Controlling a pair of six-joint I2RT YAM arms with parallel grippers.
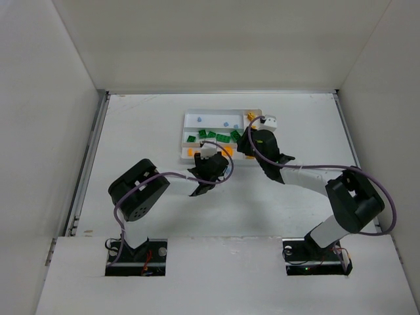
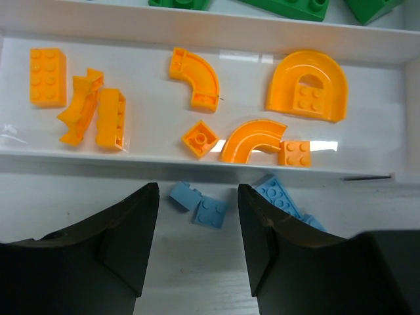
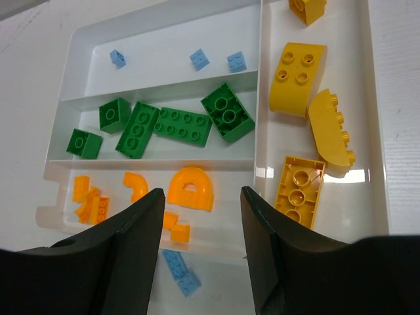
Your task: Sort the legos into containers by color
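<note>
Your left pincer (image 2: 197, 220) wide, empty; right pincer (image 3: 202, 226) wide, empty, hanging over tray (image 3: 157, 86), likely for overview. Stray blue legos (image 2: 210, 211) lie on table (image 2: 190, 275) off tray's 6 o'clock wall, between left jaws: probable next pick.

Bright, even light shows the orange bricks (image 2: 47, 77) crisp and throws white glare on the tray (image 2: 380, 131) floor just beyond my dark, faintly blurred left fingers (image 2: 125, 249).
</note>
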